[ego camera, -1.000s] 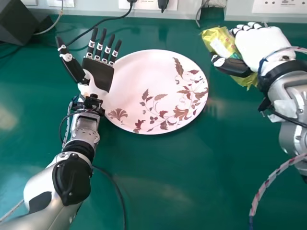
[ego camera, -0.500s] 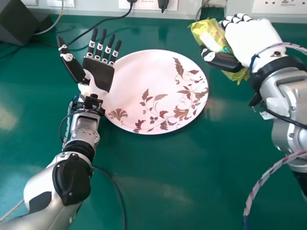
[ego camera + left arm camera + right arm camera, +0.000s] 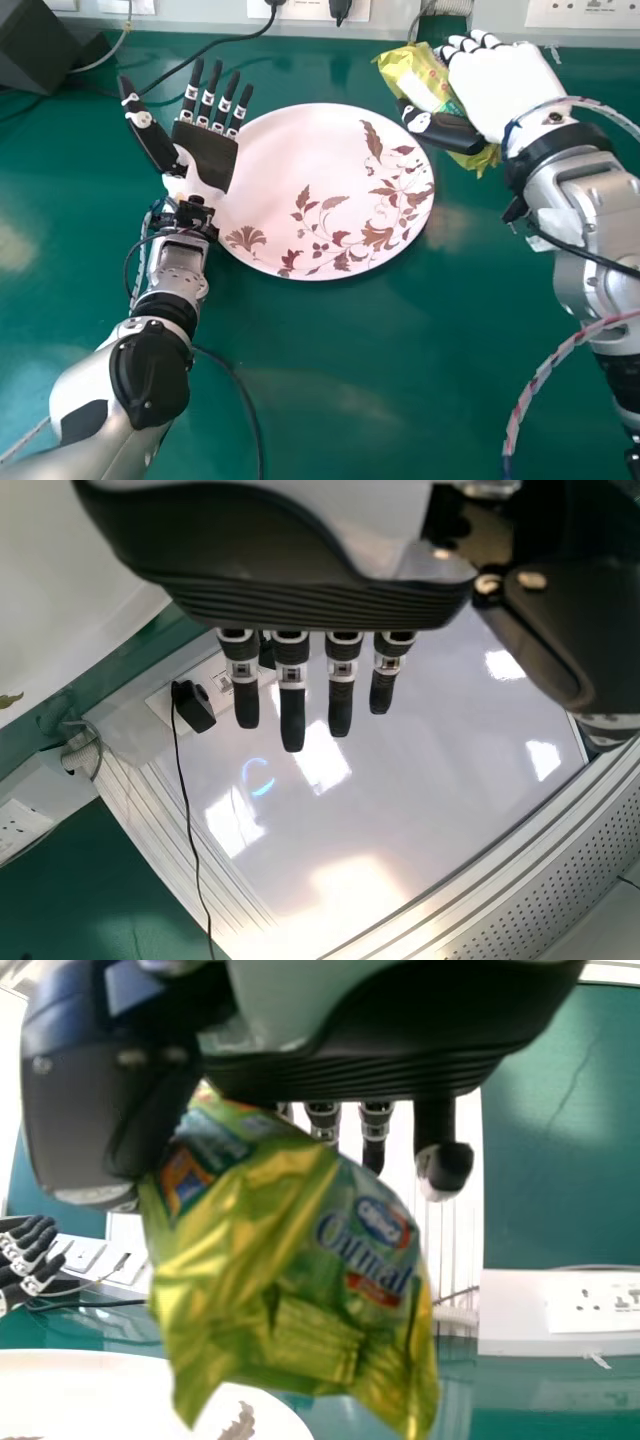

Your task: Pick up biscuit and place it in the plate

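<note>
- Biscuit packet: off the far right side of the plate, between the thumb and fingers of the right hand, its crumpled end protruding past them.
- Right fingers: bent, grasping the packet with the thumb.
- Left hand: at the plate's left rim, fingers extended, holding nothing.
</note>
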Robot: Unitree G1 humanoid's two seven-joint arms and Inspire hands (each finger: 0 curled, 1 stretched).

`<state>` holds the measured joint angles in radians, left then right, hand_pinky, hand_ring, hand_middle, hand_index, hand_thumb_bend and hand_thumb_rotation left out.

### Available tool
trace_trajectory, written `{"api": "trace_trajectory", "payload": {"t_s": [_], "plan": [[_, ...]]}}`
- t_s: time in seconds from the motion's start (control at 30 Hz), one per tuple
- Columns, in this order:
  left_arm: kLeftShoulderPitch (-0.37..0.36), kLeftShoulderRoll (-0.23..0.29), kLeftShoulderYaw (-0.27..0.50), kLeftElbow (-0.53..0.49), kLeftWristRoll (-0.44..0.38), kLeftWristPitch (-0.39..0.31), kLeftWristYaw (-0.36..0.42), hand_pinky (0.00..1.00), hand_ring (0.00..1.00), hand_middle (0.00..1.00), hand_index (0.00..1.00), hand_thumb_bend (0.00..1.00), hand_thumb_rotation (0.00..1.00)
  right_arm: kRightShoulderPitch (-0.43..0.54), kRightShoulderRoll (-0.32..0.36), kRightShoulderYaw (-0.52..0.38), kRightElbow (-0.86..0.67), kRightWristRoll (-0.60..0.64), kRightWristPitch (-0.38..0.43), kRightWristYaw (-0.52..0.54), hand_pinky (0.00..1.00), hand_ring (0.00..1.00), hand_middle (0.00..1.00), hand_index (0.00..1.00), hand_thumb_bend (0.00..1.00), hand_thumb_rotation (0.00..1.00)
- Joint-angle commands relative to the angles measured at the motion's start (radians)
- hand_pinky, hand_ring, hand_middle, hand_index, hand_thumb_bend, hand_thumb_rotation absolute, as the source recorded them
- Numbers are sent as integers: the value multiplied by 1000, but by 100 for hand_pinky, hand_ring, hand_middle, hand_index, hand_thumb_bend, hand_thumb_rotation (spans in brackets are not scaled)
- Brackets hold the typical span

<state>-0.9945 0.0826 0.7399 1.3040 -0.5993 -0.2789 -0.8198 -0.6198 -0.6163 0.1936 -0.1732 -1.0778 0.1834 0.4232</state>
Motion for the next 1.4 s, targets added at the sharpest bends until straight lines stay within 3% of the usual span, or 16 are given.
{"api": "trace_trajectory", "payload": {"t_s": [0.0,0.27,0.67,1.37], "plan": [[33,-9,-1,15,2,10,6,88,83,92,99,99,29,-30,7,8,9,3,-14,-25,0,0,100,48,48,7],[34,-7,-6,15,6,6,-1,87,82,91,98,100,33,-50,27,20,51,8,-32,-55,0,0,100,48,48,7],[35,-7,-3,15,1,9,-10,87,82,91,98,97,32,-64,56,51,85,4,-38,-67,0,0,100,48,48,7],[34,-9,-6,15,6,2,-2,87,82,91,97,100,27,-94,105,104,237,28,-86,-199,0,0,100,48,48,7]]}}
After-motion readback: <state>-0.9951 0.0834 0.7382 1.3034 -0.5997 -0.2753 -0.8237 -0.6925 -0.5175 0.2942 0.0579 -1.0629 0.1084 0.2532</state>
